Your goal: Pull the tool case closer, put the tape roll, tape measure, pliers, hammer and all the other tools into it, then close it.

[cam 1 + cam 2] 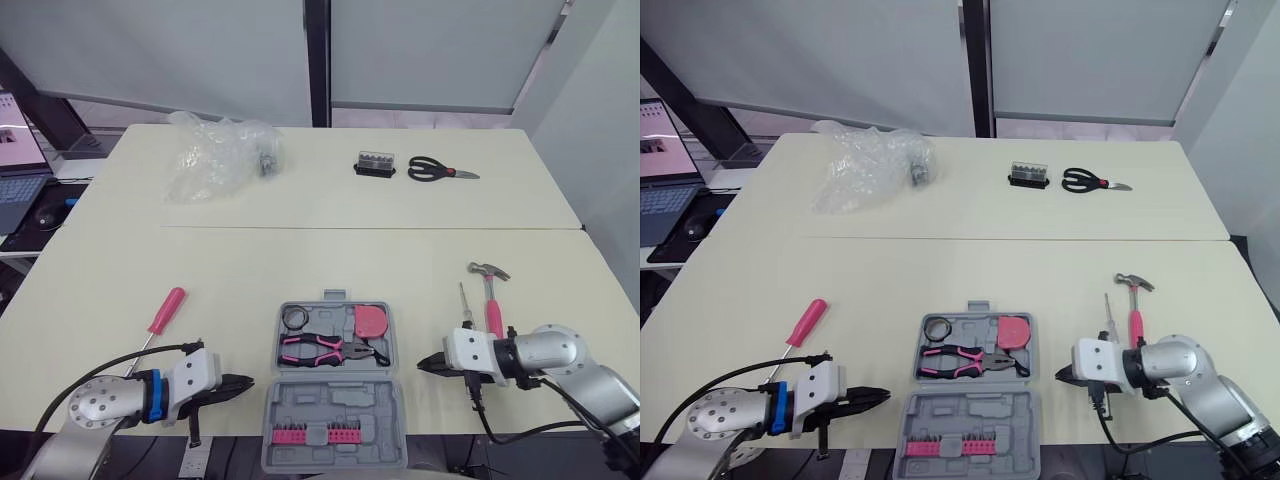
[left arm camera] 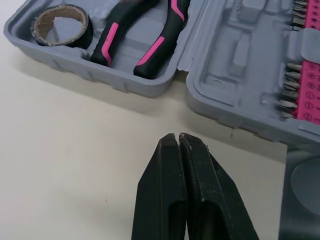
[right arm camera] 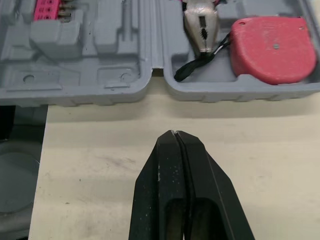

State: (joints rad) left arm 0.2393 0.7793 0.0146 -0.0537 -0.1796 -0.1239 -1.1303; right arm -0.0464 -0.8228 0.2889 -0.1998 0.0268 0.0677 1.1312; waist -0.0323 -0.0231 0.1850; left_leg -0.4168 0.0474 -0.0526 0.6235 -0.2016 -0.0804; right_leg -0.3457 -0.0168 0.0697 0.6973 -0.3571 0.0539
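Right now you are holding the right gripper and left gripper pinched shut, empty, flanking the tool case. The hammer is lying just beyond the right one, so open wide, aiming mid-handle.

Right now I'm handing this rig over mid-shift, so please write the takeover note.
Left pincer shut, empty, left of the tool case. Right pincer shut, empty, to its right.
Case open at the near edge; tape roll, pliers, tape measure inside.
To pack: red-handled screwdriver, hammer, thin-shafted tool beside it, far scissors and bit holder; then close the case.
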